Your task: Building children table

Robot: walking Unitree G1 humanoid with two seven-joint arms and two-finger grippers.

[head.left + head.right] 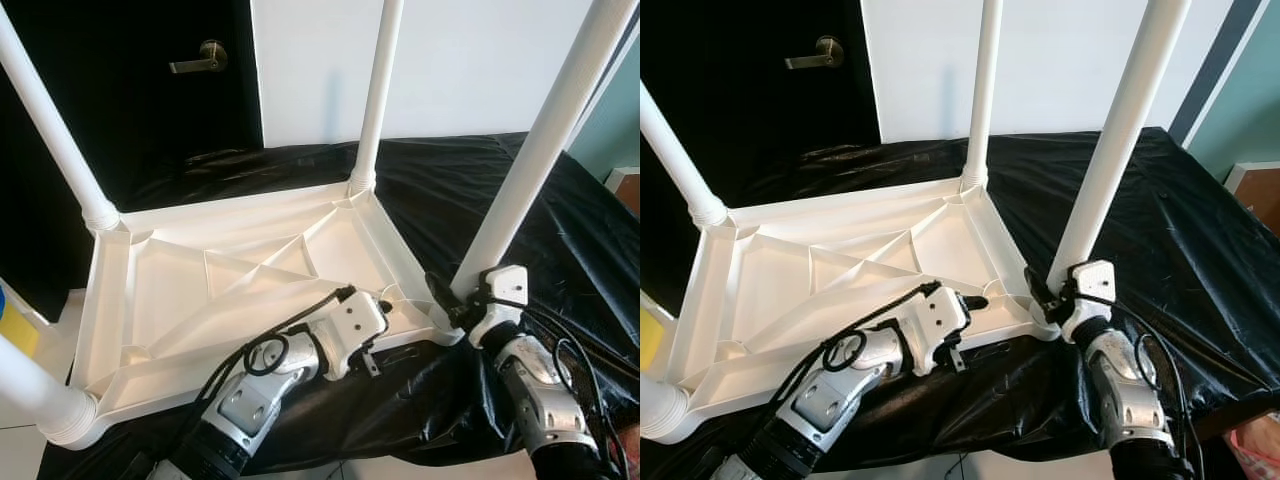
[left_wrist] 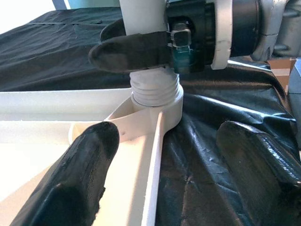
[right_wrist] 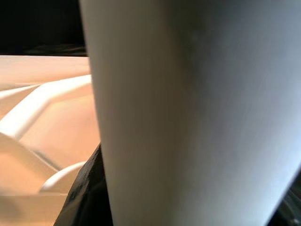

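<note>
A white plastic children's table (image 1: pixel 170 290) lies upside down on a black sheet. All of its legs stand up. My right gripper (image 1: pixel 447 300) is shut on the near right leg (image 1: pixel 540 140), just above its threaded base (image 2: pixel 155 89). In the left wrist view a black finger (image 2: pixel 131 49) of that gripper wraps around the leg. My left gripper (image 1: pixel 385 308) is open at the same corner. Its two black fingers (image 2: pixel 84 179) straddle the table's rim (image 2: pixel 150 155). In the right wrist view the leg (image 3: pixel 197 113) stands very close.
The other legs rise at the far left (image 1: pixel 50 130), the far middle (image 1: pixel 378 90) and the near left (image 1: pixel 30 390). The black sheet (image 1: pixel 560 230) covers the surface underneath. A black door with a lever handle (image 1: pixel 200 58) and a white wall stand behind.
</note>
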